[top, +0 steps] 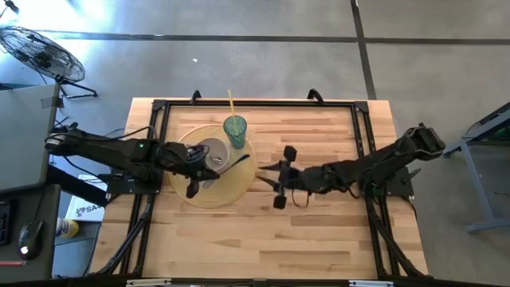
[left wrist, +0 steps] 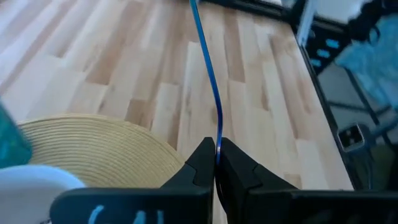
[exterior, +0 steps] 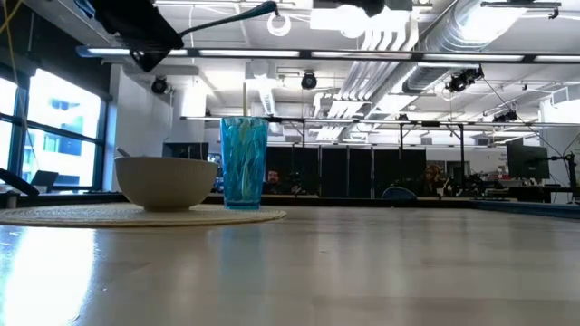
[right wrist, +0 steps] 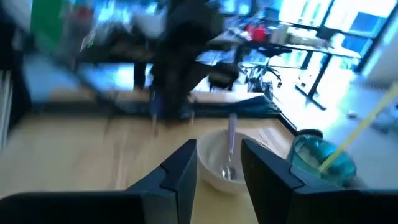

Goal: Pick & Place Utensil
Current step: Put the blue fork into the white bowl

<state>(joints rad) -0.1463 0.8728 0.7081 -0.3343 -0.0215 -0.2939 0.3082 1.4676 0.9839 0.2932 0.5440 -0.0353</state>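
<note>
My left arm reaches in from the left side, raised and stretched toward the middle, its dark two-finger left gripper [left wrist: 216,167] closed tight, the fingers [left wrist: 200,163] pinched on a thin blue utensil handle [left wrist: 212,93]. My right arm comes in from the right, elbow bent, wrist lowered; my right gripper [top: 280,177] hangs partly open, holding nothing.

Hardly any writing can be read. A white box [top: 82,209] on the floor, at about eight o'clock from the worktop [top: 319,231], carries dark letters that look like "SA", the rest cut off by the frame. Blue marks on the left claw's [left wrist: 217,163] housing in the left wrist view cannot be made out.
</note>
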